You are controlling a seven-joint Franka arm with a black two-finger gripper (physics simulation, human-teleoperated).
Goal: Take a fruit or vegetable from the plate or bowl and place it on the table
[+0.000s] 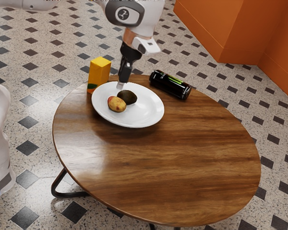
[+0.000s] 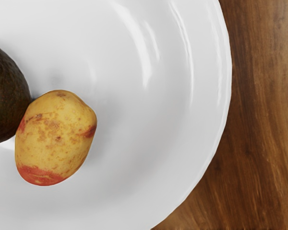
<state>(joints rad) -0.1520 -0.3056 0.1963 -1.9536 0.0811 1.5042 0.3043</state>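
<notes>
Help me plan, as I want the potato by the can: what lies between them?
In the exterior view, the avocado lies partly between the potato and the can; past it come bare plate, then bare table.

Mottled potato [image 2: 56,139], dark avocado [image 2: 6,96], white plate [image 2: 153,124]

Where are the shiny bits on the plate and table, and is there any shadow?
Wrist view: bright curved streaks on the white plate, and a soft, faint shadow beside the potato; exterior view: a pale sheen on the wooden table, toward the exterior view's left.
</notes>
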